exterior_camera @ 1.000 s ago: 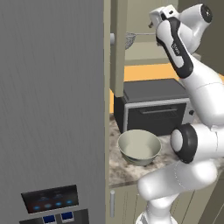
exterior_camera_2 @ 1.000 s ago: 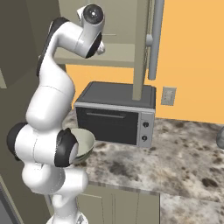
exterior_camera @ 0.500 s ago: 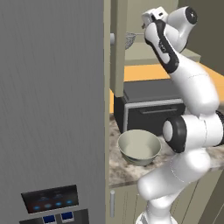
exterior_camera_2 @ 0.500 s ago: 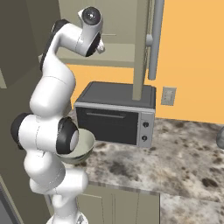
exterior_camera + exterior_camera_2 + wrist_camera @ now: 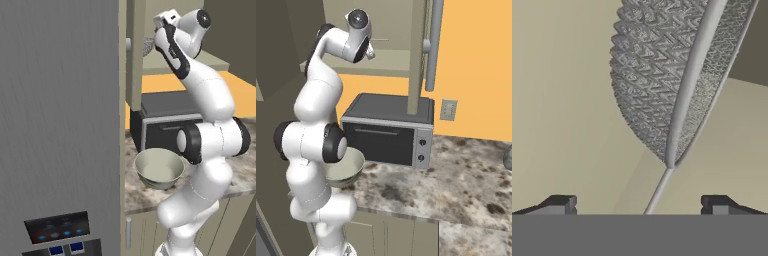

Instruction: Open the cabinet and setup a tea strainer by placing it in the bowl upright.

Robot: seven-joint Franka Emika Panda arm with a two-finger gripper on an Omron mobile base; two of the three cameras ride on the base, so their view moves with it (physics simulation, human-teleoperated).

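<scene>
with its fingers (image 5: 559, 204) spread wide and grasping nothing, the hand (image 5: 639, 207) is raised up inside the open cabinet (image 5: 134, 55), right in front of the tea strainer (image 5: 662, 80), whose thin handle (image 5: 658, 192) runs down between the fingertips. the bowl (image 5: 159, 167) sits on the counter (image 5: 456, 175) before the black oven (image 5: 388, 130).

The round wire-mesh tea strainer (image 5: 657, 85) with its thin straight handle lies inside the tall wall cabinet (image 5: 134, 55) with its door swung open, just ahead of the two-finger gripper (image 5: 639, 202) (its fingertips stand wide apart either side of the handle). Below, the deep round ceramic bowl (image 5: 159, 168) sits on the speckled stone counter (image 5: 456, 175), near side of the boxy countertop oven (image 5: 388, 130).
</scene>
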